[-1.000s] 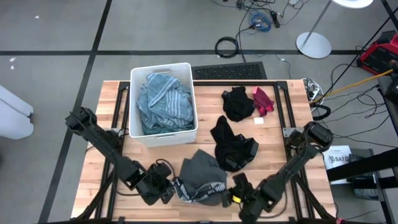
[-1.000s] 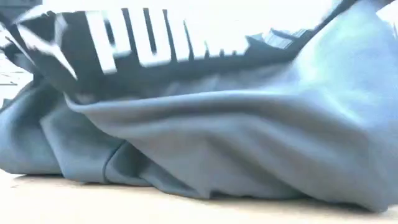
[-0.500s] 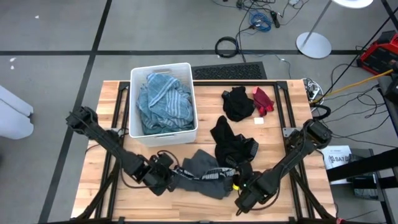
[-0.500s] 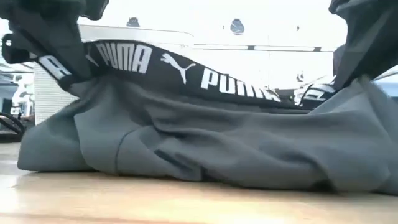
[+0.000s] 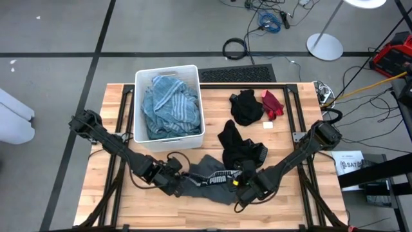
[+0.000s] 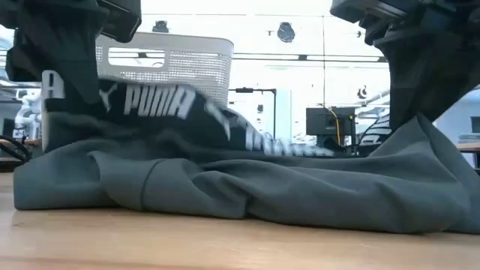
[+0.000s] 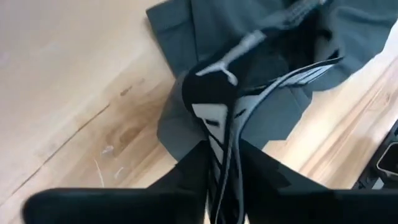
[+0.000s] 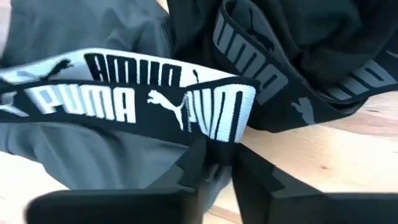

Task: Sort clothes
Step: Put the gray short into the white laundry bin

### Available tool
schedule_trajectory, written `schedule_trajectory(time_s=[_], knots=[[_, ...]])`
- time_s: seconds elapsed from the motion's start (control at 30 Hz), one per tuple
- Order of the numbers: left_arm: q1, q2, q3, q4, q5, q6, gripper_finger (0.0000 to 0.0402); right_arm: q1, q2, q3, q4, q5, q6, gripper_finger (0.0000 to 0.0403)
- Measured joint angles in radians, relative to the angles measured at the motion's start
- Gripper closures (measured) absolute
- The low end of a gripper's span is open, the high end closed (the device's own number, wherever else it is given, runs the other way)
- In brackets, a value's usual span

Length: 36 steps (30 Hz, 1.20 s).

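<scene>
Currently both grippers are over the front half of the wooden slatted table (image 5: 103, 193), each pinching one end of the black logo-printed waistband of the dark grey soft fabric garment (image 5: 206, 175). The left gripper (image 5: 175, 183) has the band sandwiched between its narrow-set fingers, as the left wrist view shows. The right gripper (image 5: 241, 185) clamps the white-lettered fold of the band likewise; the jaws are nearly together with fabric between them.

Progress, as judged: early to middle. The teal striped soft garments (image 5: 168, 106) fill the white rectangular plastic bin (image 5: 138, 76) at the table's far left. Still loose on the tabletop are the black crumpled garment (image 5: 239, 151) near the centre, touching the grey one; a second black garment (image 5: 245, 107) toward the far edge; and the small red-magenta fabric piece (image 5: 272, 103) just beside it. The grey item itself is unsorted.

View differences: the high view gives the layout of bin and piles but hides the grip. The low view shows the grey fabric resting on the wood with the band lifted. Only the wrist views confirm fabric between the fingers.
</scene>
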Motion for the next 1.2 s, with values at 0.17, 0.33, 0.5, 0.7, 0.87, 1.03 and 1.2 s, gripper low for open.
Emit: schedule_trajectory(time_s=[0.17,0.33,0.5,0.7,0.87,1.03,1.2], knots=[[0.014,-0.001,0.0,-0.002,0.025,0.008,0.0265,-0.018,-0.022,0.0,-0.033,-0.008,-0.043,0.0285],[-0.001,-0.055,0.0,-0.026,-0.043,-0.001,0.0253,-0.033,-0.102,0.0,-0.074,0.11,-0.09,0.0238],[-0.032,-0.17,0.0,-0.052,-0.22,0.03,0.0256,-0.037,-0.206,0.0,-0.06,0.276,-0.219,0.0224],[-0.093,-0.312,0.002,0.023,-0.411,0.238,0.0256,-0.08,-0.263,0.0,0.265,0.209,-0.803,0.0222],[-0.101,-0.364,0.002,0.167,-0.409,0.402,0.0256,-0.142,-0.225,0.001,0.441,0.14,-1.048,0.0222],[-0.102,-0.382,0.002,0.238,-0.398,0.505,0.0256,-0.219,-0.151,0.001,0.472,-0.016,-1.114,0.0217],[-0.101,-0.39,0.002,0.231,-0.41,0.503,0.0256,-0.26,-0.065,0.0,0.566,-0.141,-1.247,0.0172]])
